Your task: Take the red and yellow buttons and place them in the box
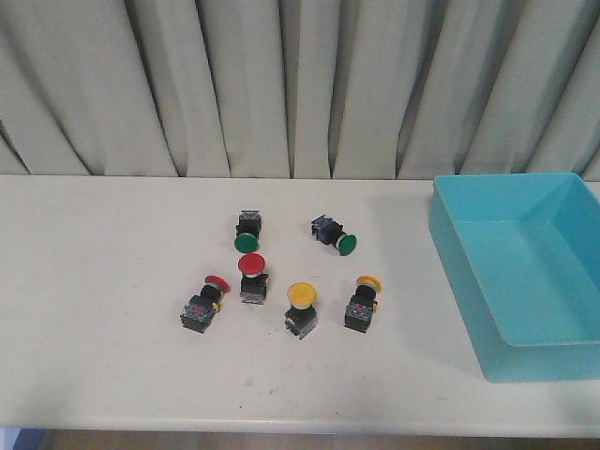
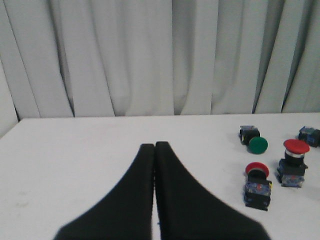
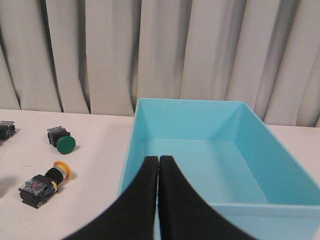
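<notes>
Fingers of both the left gripper (image 2: 154, 150) and right gripper (image 3: 158, 162) are pressed together empty; the red buttons (image 2: 296, 146) lie nearer the left.

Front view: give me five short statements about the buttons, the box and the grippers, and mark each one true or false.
1. The box has no buttons in it. True.
2. Three green buttons lie on the table. False: there are two, one beside the other, in the row farther from the robot.
3. Both yellow buttons lie between the red ones and the box. True.
4. The left gripper holds a red button. False: its fingers are pressed together with nothing between them.
5. The right gripper is wide open. False: it is closed and empty, in front of the box.
</notes>
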`<state>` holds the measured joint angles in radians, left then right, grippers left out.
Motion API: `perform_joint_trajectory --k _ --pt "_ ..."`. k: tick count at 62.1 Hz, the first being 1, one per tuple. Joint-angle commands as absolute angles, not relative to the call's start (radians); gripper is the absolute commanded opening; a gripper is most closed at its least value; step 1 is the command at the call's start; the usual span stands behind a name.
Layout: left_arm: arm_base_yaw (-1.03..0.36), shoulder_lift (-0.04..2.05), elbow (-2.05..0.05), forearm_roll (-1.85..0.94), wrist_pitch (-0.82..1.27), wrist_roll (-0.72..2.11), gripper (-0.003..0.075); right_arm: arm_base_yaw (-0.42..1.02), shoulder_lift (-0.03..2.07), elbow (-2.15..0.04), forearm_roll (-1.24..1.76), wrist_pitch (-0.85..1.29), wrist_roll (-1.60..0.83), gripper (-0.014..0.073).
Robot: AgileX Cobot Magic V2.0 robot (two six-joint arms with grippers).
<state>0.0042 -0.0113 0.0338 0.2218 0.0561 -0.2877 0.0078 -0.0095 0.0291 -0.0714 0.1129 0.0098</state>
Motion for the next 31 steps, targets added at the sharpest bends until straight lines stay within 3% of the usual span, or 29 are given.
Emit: perform_joint_trajectory --k 1,9,16,31 --pt "0.002 -0.025 0.064 0.226 -0.135 -0.298 -0.0003 0.002 -0.019 0.030 -0.046 -0.024 0.023 -0.0003" --pt "0.002 -0.004 -0.007 0.230 -0.395 -0.382 -0.0003 0.004 -0.014 -0.054 0.034 -0.279 0.110 -0.0003" --pt "0.002 0.136 -0.164 0.230 -0.351 -0.384 -0.0003 0.004 0.073 -0.170 -0.068 -0.456 0.107 -0.0003" --pt "-0.023 0.701 -0.613 0.230 -0.202 -0.296 -0.0003 0.004 0.579 -0.473 -0.262 -0.339 0.110 -0.0003"
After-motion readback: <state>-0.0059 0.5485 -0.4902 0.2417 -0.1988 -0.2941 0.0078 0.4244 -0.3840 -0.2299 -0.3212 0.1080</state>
